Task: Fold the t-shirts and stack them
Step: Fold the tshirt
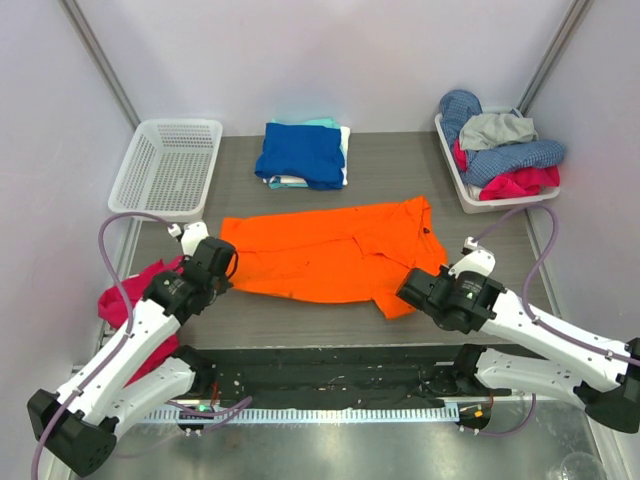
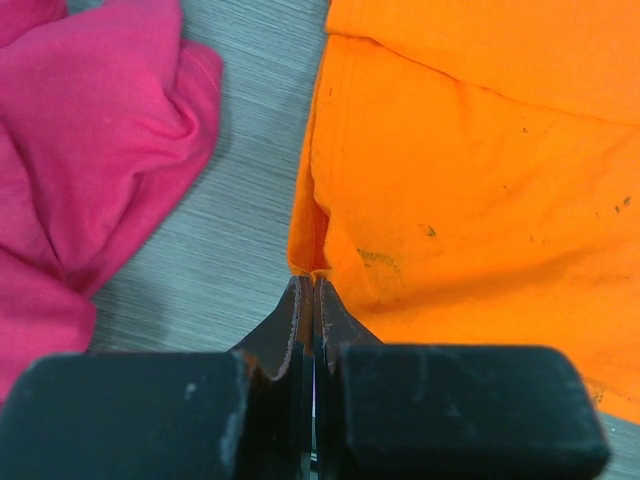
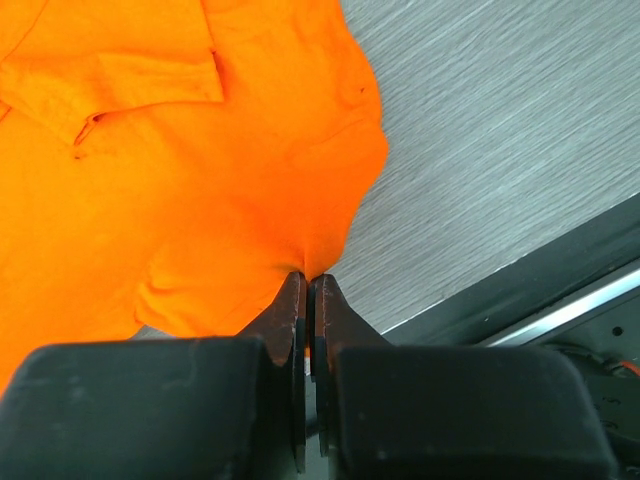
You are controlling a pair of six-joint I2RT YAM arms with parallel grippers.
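Currently gripping the orange t-shirt [image 1: 330, 250], spread flat mid-table, at 2 near-edge corners: pinched tight by the left gripper [image 2: 313, 282] at its left hem, beside a crumpled pink garment [image 2: 90, 150], and by the right gripper [image 3: 307, 280] at its near shoulder. Looks like a later fold starting. Next: lift both corners evenly, carry toward the far edge, later stack onto the folded blue t-shirt [image 1: 300, 152].

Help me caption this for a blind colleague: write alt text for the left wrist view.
The shut left gripper pinches the edge of a bright orange cloth t-shirt lying on a grey wood-grain table. A crumpled pink cloth garment lies at picture left, apart from the shirt.
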